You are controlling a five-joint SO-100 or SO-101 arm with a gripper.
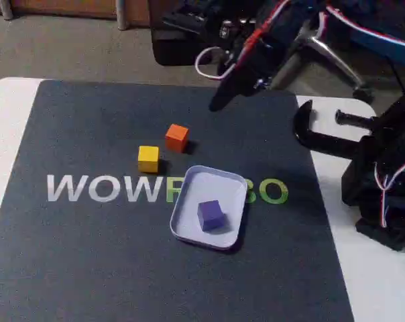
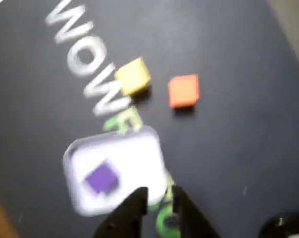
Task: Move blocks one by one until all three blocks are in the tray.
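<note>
In the fixed view the near part of the white worktop (image 1: 383, 288) is covered by a dark matte mat (image 1: 88, 261) with the word "WOWROBO" printed across it in pale and green letters. Toward the middle of the mat lies the tray (image 1: 224, 180), a shallow pale lavender dish with rounded corners and a low rim, sitting over the middle of the lettering. The purple block (image 1: 210, 215), a small matte cube, rests inside it, toward its near end.

Just beyond the tray's far left corner stands the yellow block (image 1: 148, 158), and a little farther back and to the right the orange block (image 1: 177, 137); both sit on the bare mat, close together but apart, and neither touches the tray.

At the worktop's right edge a black clamp (image 1: 310, 131) grips the board beside the arm's dark base (image 1: 383, 194), which carries red and white wires. The arm reaches over the far edge of the mat, and the claw (image 1: 219, 100) hangs high above the mat, to the right of the cubes.

In the blurred wrist view the claw (image 2: 159, 198) shows two dark fingers with a narrow gap between them, holding nothing, with the tray's rim (image 2: 154, 144) in view beyond the fingertips.
</note>
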